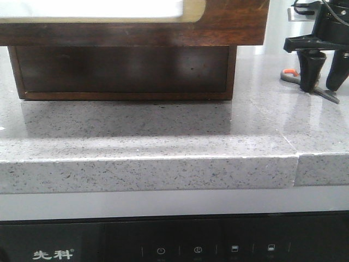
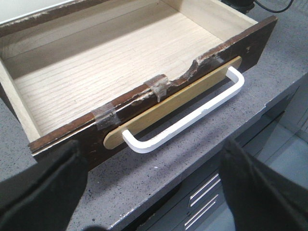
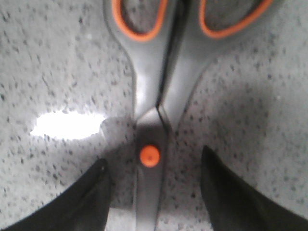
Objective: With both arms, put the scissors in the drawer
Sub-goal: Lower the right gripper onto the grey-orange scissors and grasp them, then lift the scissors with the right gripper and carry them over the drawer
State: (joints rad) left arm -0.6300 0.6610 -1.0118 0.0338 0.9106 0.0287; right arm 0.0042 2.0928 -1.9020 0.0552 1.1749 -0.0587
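The scissors (image 3: pixel 154 72) lie flat on the speckled grey counter, blades closed, orange pivot between my right fingers. In the front view the scissors (image 1: pixel 289 75) are at the far right, beside the cabinet. My right gripper (image 3: pixel 155 161) is open, its fingers straddling the blades just past the pivot without touching them; it also shows from the front (image 1: pixel 322 86), pointing down. The drawer (image 2: pixel 260 38) is pulled out, its light wood inside bare, with a white handle (image 2: pixel 192 120) on the front. My left gripper (image 2: pixel 151 166) is open and empty, just in front of that handle. The drawer front (image 1: pixel 229 22) fills the front view's top.
The dark wooden cabinet body (image 1: pixel 125 71) stands on the counter under the pulled-out drawer. The counter's front edge (image 1: pixel 163 169) runs across the view, with a seam (image 1: pixel 297 158) at the right. A black appliance panel (image 1: pixel 163 245) lies below it.
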